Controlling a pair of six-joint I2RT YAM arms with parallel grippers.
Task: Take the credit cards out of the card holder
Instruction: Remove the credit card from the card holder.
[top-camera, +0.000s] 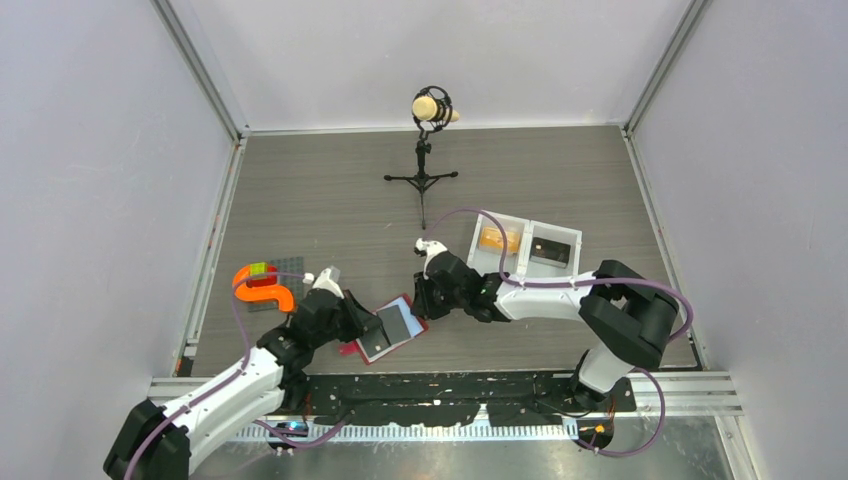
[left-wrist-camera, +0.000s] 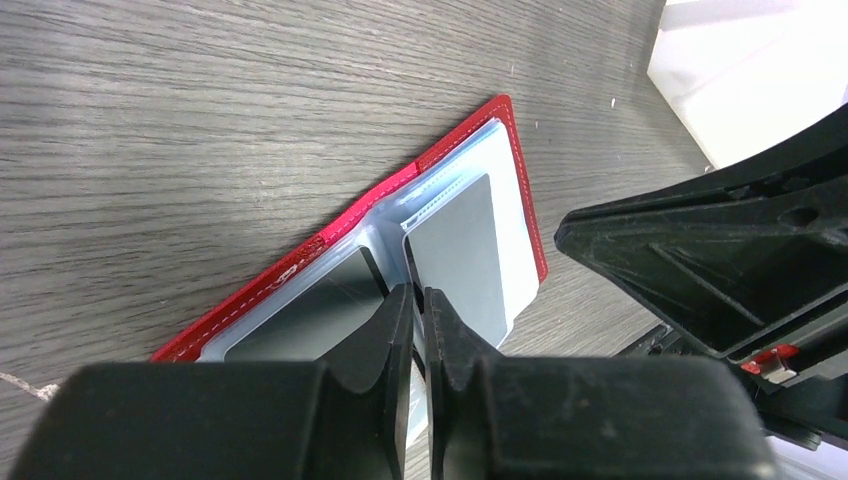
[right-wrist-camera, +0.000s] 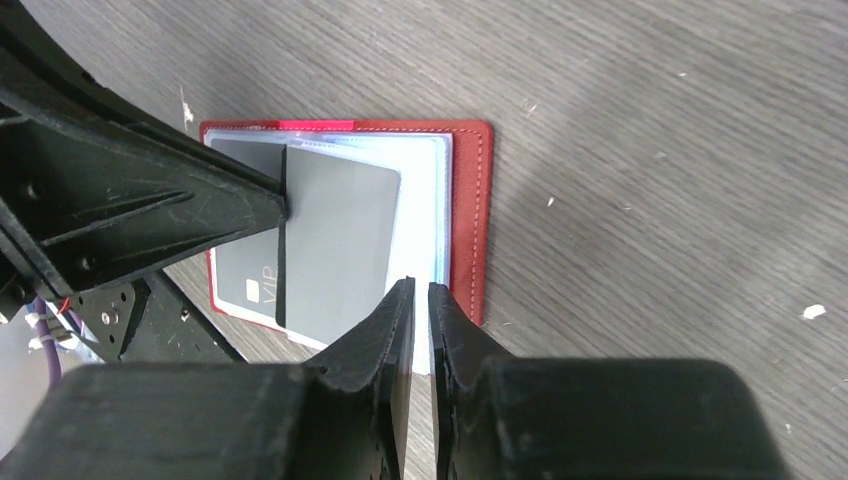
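Note:
The red card holder (top-camera: 352, 349) lies open on the table between the arms, its pale sleeves facing up. A grey credit card (right-wrist-camera: 340, 240) sits in the right-hand sleeve page and a darker card marked VIP (right-wrist-camera: 245, 270) in the left one. My left gripper (left-wrist-camera: 420, 292) has its jaws almost together at the fold, tip against the grey card's (left-wrist-camera: 460, 260) inner edge. Whether anything is pinched there is hidden. My right gripper (right-wrist-camera: 420, 285) is shut on the outer edge of a pale sleeve page beside the red cover (right-wrist-camera: 468, 220).
A white two-compartment tray (top-camera: 472, 262) stands behind the right arm, with an orange block (top-camera: 492, 240) and a dark card (top-camera: 550, 250) in it. A microphone stand (top-camera: 423, 170) is at the back. An orange curved piece (top-camera: 262, 290) lies at the left.

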